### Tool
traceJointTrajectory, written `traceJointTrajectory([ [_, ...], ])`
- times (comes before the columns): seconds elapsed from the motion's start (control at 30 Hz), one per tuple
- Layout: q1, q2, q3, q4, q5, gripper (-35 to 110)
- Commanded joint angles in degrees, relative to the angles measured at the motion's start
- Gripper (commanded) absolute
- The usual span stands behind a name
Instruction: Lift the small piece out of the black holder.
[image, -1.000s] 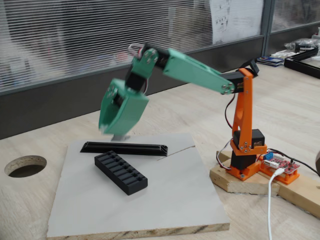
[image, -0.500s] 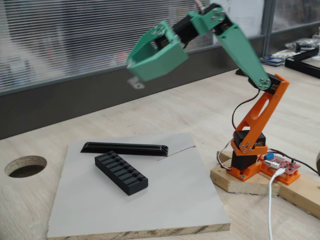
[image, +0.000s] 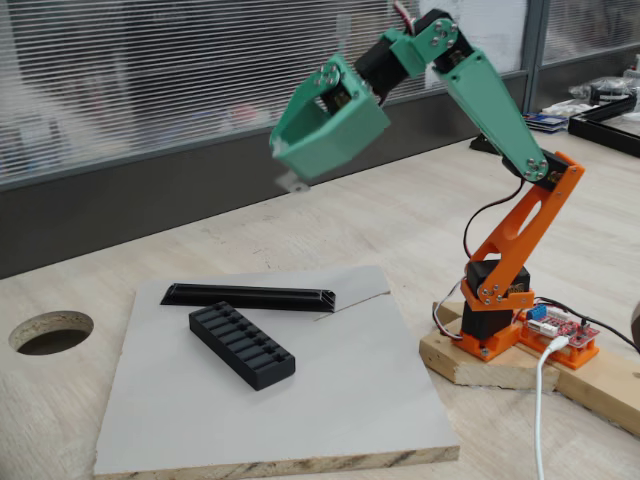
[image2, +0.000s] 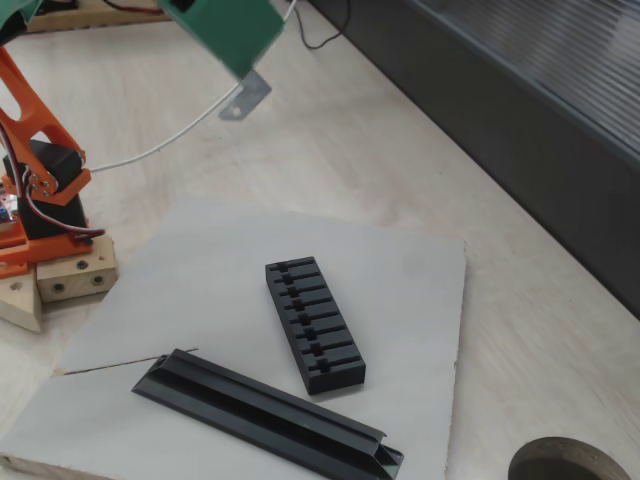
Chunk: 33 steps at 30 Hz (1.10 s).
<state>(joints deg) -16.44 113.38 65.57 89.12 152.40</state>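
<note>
One pale wooden worktop (image: 400, 215), with one round hole (image: 50, 331) cut at its 9 o'clock edge in a fixed view.

One flat light-grey square board (image: 330, 400) lying on the worktop, carrying both black items.

One arm: orange base and lower link (image: 500, 290), green upper links, bolted to one raw wooden block (image: 480, 365) at the board's 3 o'clock side in a fixed view. It is raised high above the board.

One green two-finger end effector (image: 292, 178), held in the air toward 12 o'clock over the board. Its fingers are clamped on the small thin light-grey metallic tab (image2: 245, 97), which sticks out below the green shell, well clear of everything on the board; in the other fixed view the tab (image: 291, 181) is blurred.

One long thin black channel strip (image: 250, 297), lying across the board's 12 o'clock portion in a fixed view.

One matte black rectangular slotted holder (image2: 314, 323), with one row of parallel crosswise slots along its top, lying flat near the board's middle, just beside the channel strip but apart from it. The slots look empty in a fixed view (image: 242, 345).
</note>
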Motion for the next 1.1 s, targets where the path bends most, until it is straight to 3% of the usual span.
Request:
traceJointTrajectory([
  [0.0,-0.35,2.46,1.41,0.44,0.18,4],
  [1.07,-0.44,2.29,1.85,1.05,0.18,4],
])
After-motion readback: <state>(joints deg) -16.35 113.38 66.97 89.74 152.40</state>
